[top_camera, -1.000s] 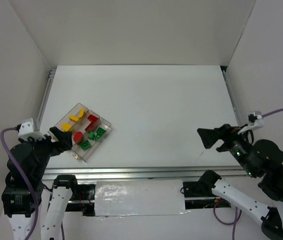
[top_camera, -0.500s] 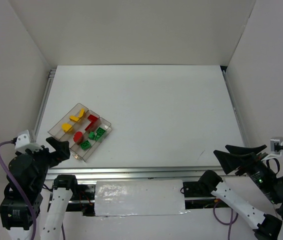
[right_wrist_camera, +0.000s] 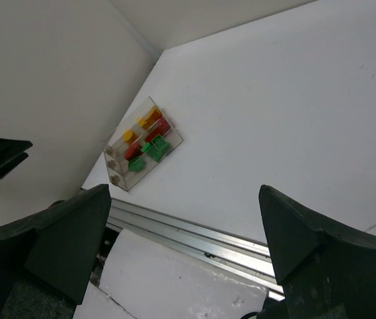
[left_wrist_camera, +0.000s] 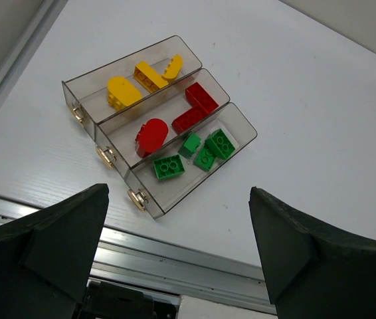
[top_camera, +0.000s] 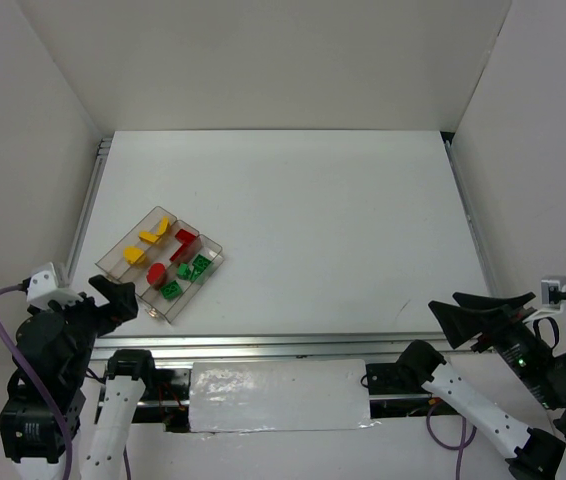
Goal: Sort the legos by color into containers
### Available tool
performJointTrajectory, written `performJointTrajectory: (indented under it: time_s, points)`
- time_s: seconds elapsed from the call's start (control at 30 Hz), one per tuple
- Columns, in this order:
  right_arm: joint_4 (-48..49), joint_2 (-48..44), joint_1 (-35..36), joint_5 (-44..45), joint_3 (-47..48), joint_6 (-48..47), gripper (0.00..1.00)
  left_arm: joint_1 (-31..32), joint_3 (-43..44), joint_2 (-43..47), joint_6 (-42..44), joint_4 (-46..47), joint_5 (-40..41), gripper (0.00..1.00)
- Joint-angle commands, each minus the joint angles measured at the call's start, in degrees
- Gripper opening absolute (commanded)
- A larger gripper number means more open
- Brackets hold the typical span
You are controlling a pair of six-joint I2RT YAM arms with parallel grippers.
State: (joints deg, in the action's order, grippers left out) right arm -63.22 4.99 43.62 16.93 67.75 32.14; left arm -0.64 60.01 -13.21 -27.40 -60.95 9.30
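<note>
REMOTE DESK: I am looking at the clear three-compartment tray (left_wrist_camera: 88,100) sitting askew on the white table (top_camera: 313,220), in its near left part. The tray's end with the small brass knobs (left_wrist_camera: 107,156) is pointing toward the aluminium rail (top_camera: 293,343) along the front edge.

All the legos I can see are lying inside the tray, grouped by colour. Three yellow bricks (left_wrist_camera: 125,91) are resting in the compartment at the left of the wrist view. Three red bricks (left_wrist_camera: 151,135) are filling the middle one (one rounded, two rectangular). Four green bricks (left_wrist_camera: 169,166) are crowding the compartment on the right.

The left gripper (left_wrist_camera: 181,249) is hovering above the front rail, just short of the tray's knobbed end. Its jaws are spreading wide and gripping nothing.

The right gripper (right_wrist_camera: 188,249) is hanging over the table's near right corner, well apart from the tray. Its jaws are likewise gaping wide, with nothing between them. The tray is showing small and far off to the left in that wrist view.
</note>
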Motion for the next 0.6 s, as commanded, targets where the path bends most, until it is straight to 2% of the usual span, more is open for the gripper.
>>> performJointTrajectory:
  time_s: [0.0,0.57]
  points:
    - [0.1,1.0,0.2,1.1,-0.7,0.2,1.0,0.2,0.3,0.6,-0.6,2.2,1.2,0.99]
    - [2.8,2.1,0.2,0.1,-1.7,-0.2,1.0,0.2,-0.8,0.7,0.1,3.3,-0.1,0.99]
